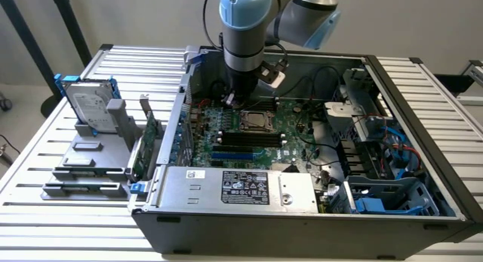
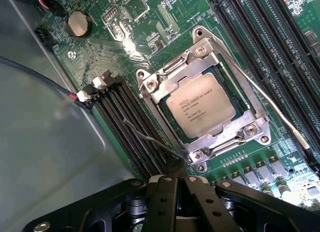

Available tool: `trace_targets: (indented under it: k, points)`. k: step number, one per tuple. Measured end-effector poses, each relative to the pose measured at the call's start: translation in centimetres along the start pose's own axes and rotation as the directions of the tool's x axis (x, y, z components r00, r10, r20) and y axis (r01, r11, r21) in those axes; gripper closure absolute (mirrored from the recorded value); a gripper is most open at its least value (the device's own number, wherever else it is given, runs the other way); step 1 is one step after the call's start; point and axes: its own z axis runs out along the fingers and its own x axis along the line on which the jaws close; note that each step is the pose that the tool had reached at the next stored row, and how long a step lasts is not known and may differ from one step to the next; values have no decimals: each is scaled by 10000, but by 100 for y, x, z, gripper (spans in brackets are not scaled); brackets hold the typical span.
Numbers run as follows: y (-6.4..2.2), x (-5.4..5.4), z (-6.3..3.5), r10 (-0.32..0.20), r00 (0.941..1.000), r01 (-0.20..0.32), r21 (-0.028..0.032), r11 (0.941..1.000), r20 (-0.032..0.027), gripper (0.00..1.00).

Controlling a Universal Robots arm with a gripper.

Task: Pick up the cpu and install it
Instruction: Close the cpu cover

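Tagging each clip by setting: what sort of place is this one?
Probably a robotics lab bench for computer assembly: an open computer case on a slatted metal table, a hard drive in a rack beside it, and a robot arm reaching in.

We note soft, even light in the exterior view. The table (image 1: 34,160) slats run bright, near washed out at the near edge. The case (image 1: 302,228) interior sits dimmer, shaded under the arm (image 1: 245,24). Wrist view: white glare on the board (image 2: 127,44), mild sheen on the cpu (image 2: 200,104), gripper (image 2: 176,179) dark.
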Motion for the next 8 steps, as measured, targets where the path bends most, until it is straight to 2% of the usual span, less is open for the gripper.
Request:
trace_targets:
  k: [8]
  points:
    - [41,38,16,-5,10000,6,-59,10000,86,89]
